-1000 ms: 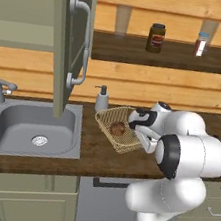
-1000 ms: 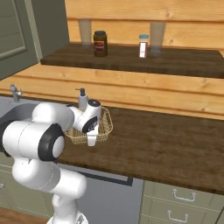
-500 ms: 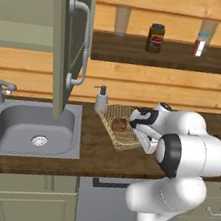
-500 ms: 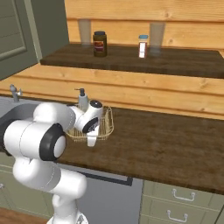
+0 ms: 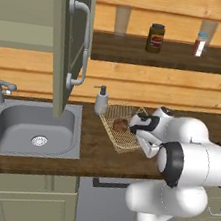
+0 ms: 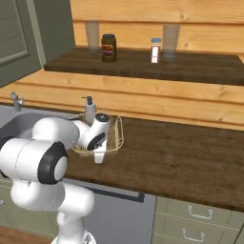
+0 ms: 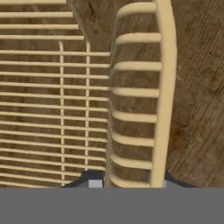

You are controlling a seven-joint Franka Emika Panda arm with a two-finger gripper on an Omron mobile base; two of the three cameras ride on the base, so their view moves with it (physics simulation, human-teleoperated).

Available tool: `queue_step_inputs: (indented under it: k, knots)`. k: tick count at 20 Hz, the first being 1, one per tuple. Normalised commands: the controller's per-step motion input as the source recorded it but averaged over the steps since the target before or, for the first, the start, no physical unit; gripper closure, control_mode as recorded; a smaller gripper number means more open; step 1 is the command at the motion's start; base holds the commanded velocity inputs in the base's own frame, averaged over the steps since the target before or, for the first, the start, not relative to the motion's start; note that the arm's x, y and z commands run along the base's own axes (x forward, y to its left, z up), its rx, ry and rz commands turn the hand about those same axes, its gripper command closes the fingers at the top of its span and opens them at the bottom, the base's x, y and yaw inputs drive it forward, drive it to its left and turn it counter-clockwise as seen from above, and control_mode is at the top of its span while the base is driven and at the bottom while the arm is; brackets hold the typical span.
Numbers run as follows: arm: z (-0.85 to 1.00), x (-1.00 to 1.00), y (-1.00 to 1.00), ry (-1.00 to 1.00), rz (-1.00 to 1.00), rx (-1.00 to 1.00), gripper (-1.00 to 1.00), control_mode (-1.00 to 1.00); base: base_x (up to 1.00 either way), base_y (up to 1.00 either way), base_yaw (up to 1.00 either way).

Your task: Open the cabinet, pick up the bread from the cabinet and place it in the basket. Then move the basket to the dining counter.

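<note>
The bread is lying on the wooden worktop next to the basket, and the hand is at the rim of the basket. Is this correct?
Not quite. The bread lies inside the basket, not on the worktop next to it; the left base view shows this. The rest is correct: the hand is at the basket's rim, with one finger on each side of its wall.

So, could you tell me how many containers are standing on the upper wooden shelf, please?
4: a dark jar towards the left of the upper wooden shelf, and a small white shaker to its right. Two clear glasses also stand up there.
</note>
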Motion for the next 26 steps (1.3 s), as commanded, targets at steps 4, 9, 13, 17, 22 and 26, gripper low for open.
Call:
queue_step_inputs:
  k: [4, 9, 13, 17, 22, 26]
  knots:
    - [0.38, -0.53, -0.38, 0.01, -0.02, 0.00, 1.00, -1.00, 0.00, 0.00, 0.00]
    - [0.55, -0.58, -0.25, 0.00, -0.11, 0.00, 1.00, -1.00, 0.00, 0.00, 0.00]
    - [0.51, -0.16, -0.16, 0.00, -0.12, -0.02, 1.00, -1.00, 0.00, 0.00, 0.00]
    - [0.50, -0.28, -0.15, 0.00, -0.12, -0.04, 1.00, -1.00, 0.00, 0.00, 0.00]
    - [0.65, -0.39, -0.21, 0.00, -0.08, -0.05, 1.00, -1.00, 0.00, 0.00, 0.00]
    - [0.49, -0.33, -0.02, -0.02, -0.07, -0.05, 1.00, -1.00, 0.00, 0.00, 0.00]
